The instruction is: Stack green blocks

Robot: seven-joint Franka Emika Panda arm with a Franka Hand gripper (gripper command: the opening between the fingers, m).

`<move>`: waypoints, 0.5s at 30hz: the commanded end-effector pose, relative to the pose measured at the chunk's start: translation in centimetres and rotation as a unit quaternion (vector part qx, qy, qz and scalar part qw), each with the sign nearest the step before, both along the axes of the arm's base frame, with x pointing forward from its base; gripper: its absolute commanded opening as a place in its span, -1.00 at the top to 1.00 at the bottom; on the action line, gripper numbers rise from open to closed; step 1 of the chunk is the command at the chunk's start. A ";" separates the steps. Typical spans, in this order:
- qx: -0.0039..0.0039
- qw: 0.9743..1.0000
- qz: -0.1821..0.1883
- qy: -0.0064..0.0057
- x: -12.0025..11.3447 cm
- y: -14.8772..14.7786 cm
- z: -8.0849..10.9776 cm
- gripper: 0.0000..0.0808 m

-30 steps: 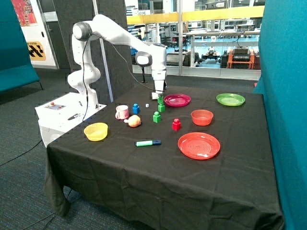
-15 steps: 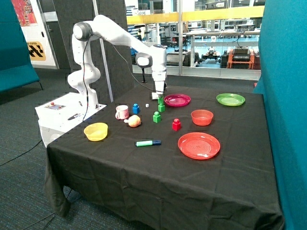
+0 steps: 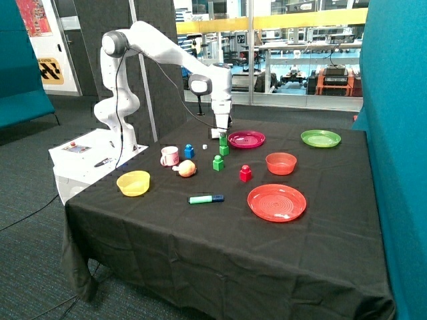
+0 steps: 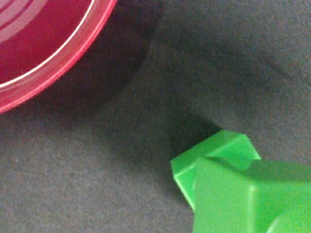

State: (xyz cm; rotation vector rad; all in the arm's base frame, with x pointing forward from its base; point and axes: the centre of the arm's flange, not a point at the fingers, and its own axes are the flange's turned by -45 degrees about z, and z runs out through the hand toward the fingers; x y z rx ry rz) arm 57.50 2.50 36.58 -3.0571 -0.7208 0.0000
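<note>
My gripper holds one green block just above another beside the magenta plate (image 3: 246, 139). A third green block (image 3: 218, 163) stands alone on the black cloth, nearer the front. My gripper (image 3: 222, 131) hangs straight down right over the pair, at the top block. In the wrist view a large green block (image 4: 252, 199) fills the near corner, with another green block (image 4: 214, 155) showing under its edge. The rim of the magenta plate (image 4: 34, 39) is close by.
A pink mug (image 3: 169, 156), blue brick (image 3: 189, 151), orange round object (image 3: 187, 169), red brick (image 3: 245, 173) and green marker pen (image 3: 205, 199) lie around. A yellow bowl (image 3: 133, 183), orange bowl (image 3: 281, 163), red plate (image 3: 276, 202) and green plate (image 3: 320, 138) sit further out.
</note>
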 end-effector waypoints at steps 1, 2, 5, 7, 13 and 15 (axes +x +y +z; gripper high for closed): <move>0.000 1.000 0.003 0.000 0.0 0.0 -0.3 1.00; 0.000 1.000 0.003 0.000 0.0 0.0 -0.4 1.00; 0.000 1.000 0.004 0.000 -0.1 0.2 -0.7 1.00; 0.000 1.000 0.004 0.000 -0.2 0.4 -1.1 1.00; 0.000 1.000 -0.001 0.000 -0.4 0.9 -1.9 1.00; 0.000 1.000 -0.002 0.000 -0.5 1.1 -2.1 0.95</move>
